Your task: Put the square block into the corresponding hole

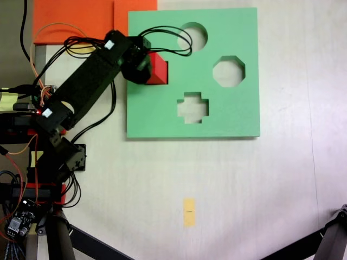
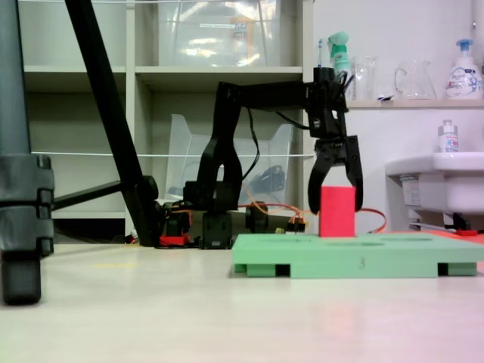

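Observation:
The square block is a bright red block standing upright on the left part of the green foam board. In a fixed view from above, the square block sits left of the octagonal cutout, and it covers the corresponding hole. My gripper comes down from above. Its two black fingers hug the block's upper half on either side with no gap showing. From above, the gripper overlaps the block's left edge. How deep the block sits in the board is hidden.
The board also has a round cutout, an octagonal cutout and a cross cutout. Orange foam slabs lie at the back left. A yellow tape mark is on the table, and tripod legs stand at the front corners.

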Tool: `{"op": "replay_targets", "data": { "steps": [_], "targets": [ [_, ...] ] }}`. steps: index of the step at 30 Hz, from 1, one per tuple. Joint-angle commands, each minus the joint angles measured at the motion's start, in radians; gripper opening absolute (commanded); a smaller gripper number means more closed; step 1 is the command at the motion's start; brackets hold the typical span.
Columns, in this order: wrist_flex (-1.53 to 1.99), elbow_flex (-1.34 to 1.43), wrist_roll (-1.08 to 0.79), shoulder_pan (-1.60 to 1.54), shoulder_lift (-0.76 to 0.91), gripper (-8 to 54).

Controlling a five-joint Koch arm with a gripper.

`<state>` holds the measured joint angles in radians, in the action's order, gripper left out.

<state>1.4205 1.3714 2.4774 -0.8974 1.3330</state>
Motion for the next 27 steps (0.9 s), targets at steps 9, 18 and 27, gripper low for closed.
{"op": "replay_targets", "data": {
  "steps": [9,18,27],
  "targets": [
    [-0.067,-0.011,-0.107,0.041,-0.081,33.7],
    [-0.12,0.005,-0.233,0.044,-0.031,52.1],
    [-0.118,0.078,-0.738,0.034,0.428,50.9]
  ]
}}
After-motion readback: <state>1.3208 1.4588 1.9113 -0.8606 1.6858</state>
